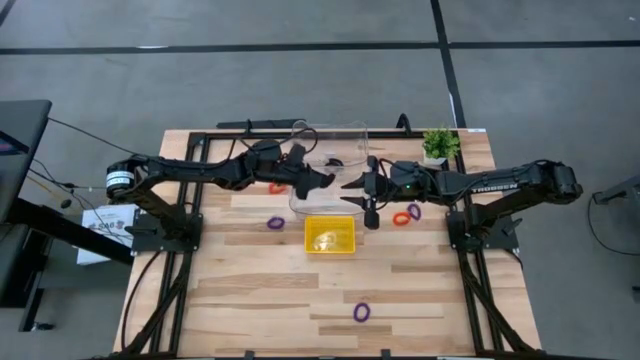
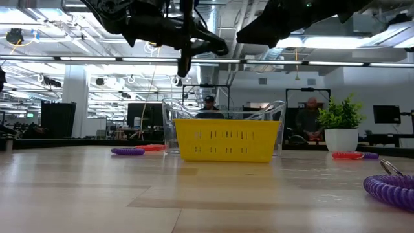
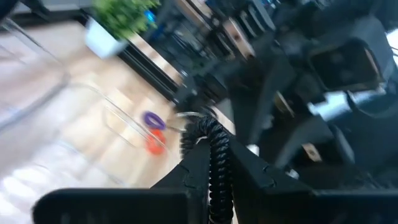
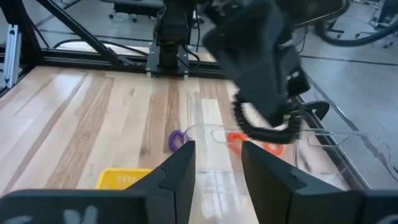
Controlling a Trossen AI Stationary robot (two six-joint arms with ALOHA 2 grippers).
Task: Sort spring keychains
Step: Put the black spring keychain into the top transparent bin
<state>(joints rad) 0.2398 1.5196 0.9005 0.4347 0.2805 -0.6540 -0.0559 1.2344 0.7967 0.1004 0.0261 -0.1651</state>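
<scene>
Gripping a black spring keychain [image 3: 214, 155] between closed fingers, the left gripper [image 1: 325, 180] hovers above the clear bin [image 1: 300, 135], and a slip here could drop the coil outside it or tangle it on the other arm. Facing it nose to nose from the right, the right gripper [image 1: 350, 191] stands open and empty, both arms stretched level toward the middle.

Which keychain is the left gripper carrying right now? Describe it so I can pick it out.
Find the clear bin at the back middle of the table, behind the yellow tray. Above it the two grippers meet; the left gripper is shut on a black spring keychain, dangling in the air. Every purple or orange-red coil in sight lies on the wood.
</scene>
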